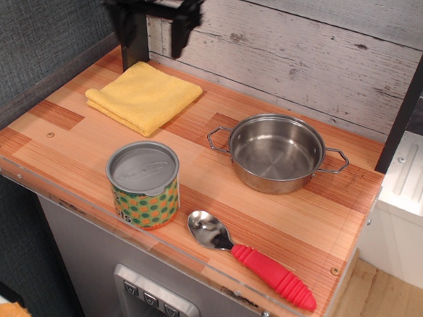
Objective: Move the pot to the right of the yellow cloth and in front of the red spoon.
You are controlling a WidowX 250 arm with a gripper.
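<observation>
pot (276,153) right of cloth (144,96), behind spoon (252,258)

Only partial letters, unreadable, show on the can (144,185).
</observation>
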